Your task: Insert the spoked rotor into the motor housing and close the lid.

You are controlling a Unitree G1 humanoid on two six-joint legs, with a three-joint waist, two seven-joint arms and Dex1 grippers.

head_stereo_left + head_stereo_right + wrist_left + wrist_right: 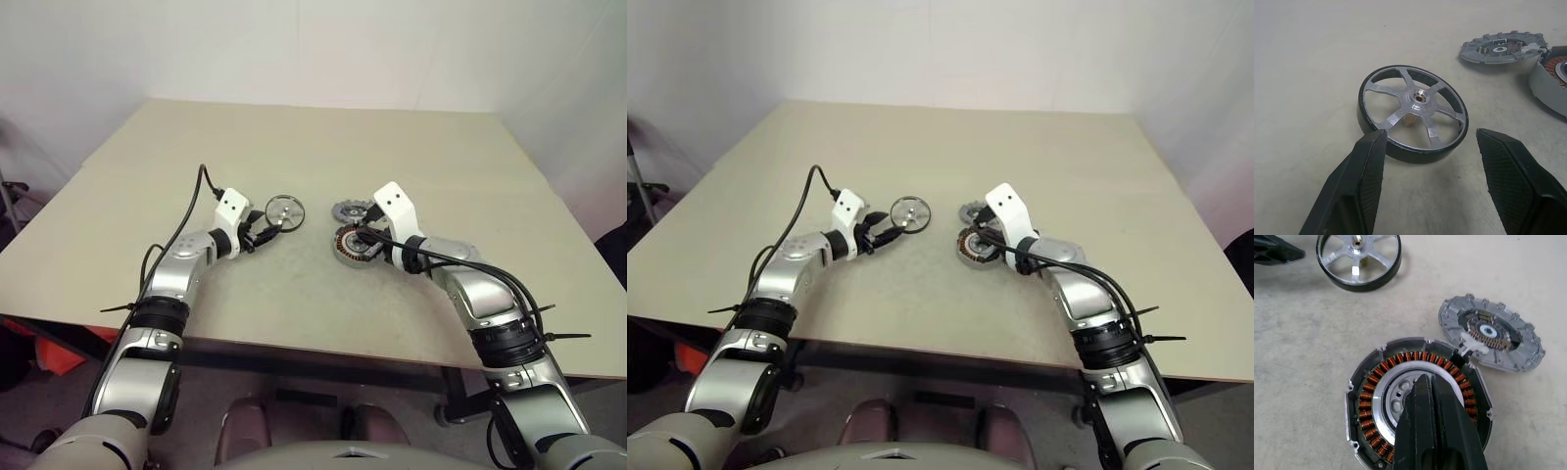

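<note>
— Lying flat on the table, is it, that spoked rotor?

— Yes, spokes up, dark band round its rim; it sits left of the other two parts and apart from them; the left gripper is right at it, fingers spread wide, one on either side of its near edge; from where I stand I can't quite say whether the nearer pad touches the rim.

— And the motor housing?

— Open side up on the table, copper windings ringing a silver centre; the lid lies just behind it, flat, its notched rim right against the housing's edge, perhaps overlapping it.

— The other hand?

— The right gripper has its two black fingers pressed together, holding nothing; their tip hangs over the housing's silver centre.
</note>
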